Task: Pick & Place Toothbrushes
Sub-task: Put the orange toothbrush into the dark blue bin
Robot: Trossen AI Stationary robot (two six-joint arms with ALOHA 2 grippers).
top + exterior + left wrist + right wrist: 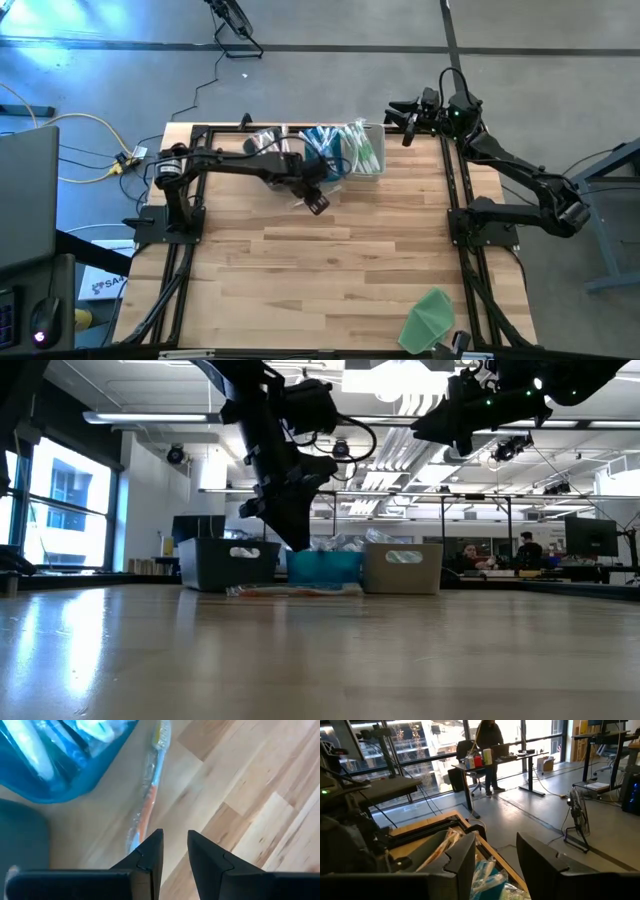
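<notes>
Grey concrete floor (330,25) around the wood desk (330,260). Yellow cable (85,125) trails on the floor off the desk's left edge. Open ceiling with pipes and strip lights (400,380). Tall windows (70,500) on one side, daylight coming in. Standing table (495,762) with a person (490,740) at it. Floor fan (577,817) nearby. More people seated at far workstations (480,560).
</notes>
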